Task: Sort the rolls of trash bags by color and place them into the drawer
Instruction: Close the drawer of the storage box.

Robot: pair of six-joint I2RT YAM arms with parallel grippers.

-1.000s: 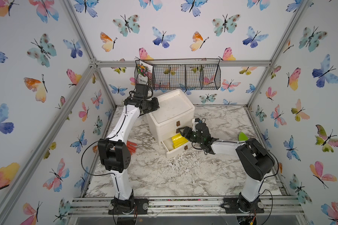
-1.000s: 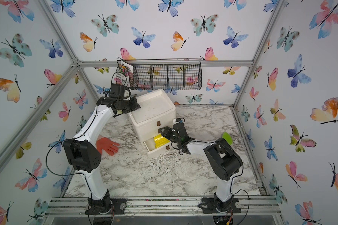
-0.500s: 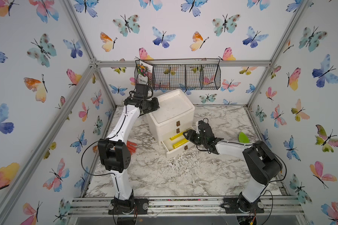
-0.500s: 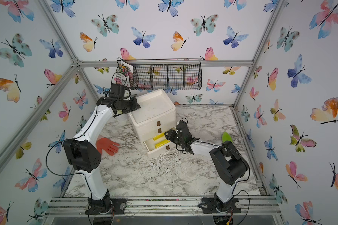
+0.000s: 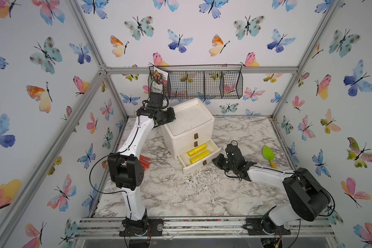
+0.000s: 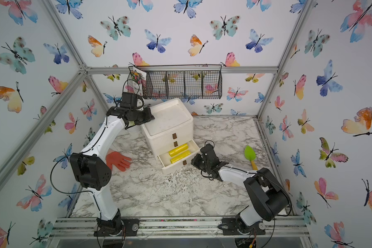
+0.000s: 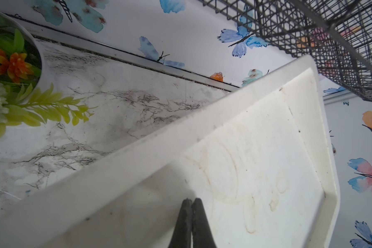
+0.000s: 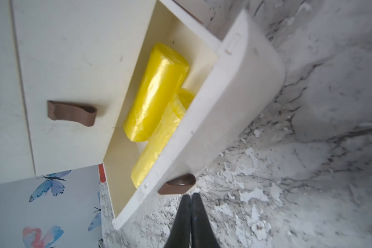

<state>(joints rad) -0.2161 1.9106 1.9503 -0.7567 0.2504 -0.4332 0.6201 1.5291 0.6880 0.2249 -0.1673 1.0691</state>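
Right gripper [image 5: 214,160] fingers are seen pressed together with nothing held, whereas a second ago they were parted and reached over the open drawer [image 5: 202,167]. The arm has been drawn back, and the gripper is now found just off the drawer's front right corner, low over the tabletop [image 5: 180,193]. In the right wrist view its closed tips are placed just beside the brown strap-shaped handle [image 8: 177,183]; contact cannot be told.

The two yellow rolls [image 5: 197,148] are now fully exposed in the drawer, where earlier they were partly covered by the gripper. They are laid side by side along its length, touching, as glossy cylinders of crinkled film [image 8: 157,92].

The left gripper [image 7: 191,201] is unchanged: it is shut and empty over the recessed top of the chest [image 5: 187,120].

The chest is made of matte white plastic with rounded corners, and faint brown rings are marked on its top. It is set towards the tabletop's far edge, and the open drawer is its lowest. The tabletop is covered in marble-patterned film, flaked in front of the drawer. A green-bladed trowel [image 5: 268,153] is laid near the right edge and an orange glove [image 6: 117,160] near the left edge.
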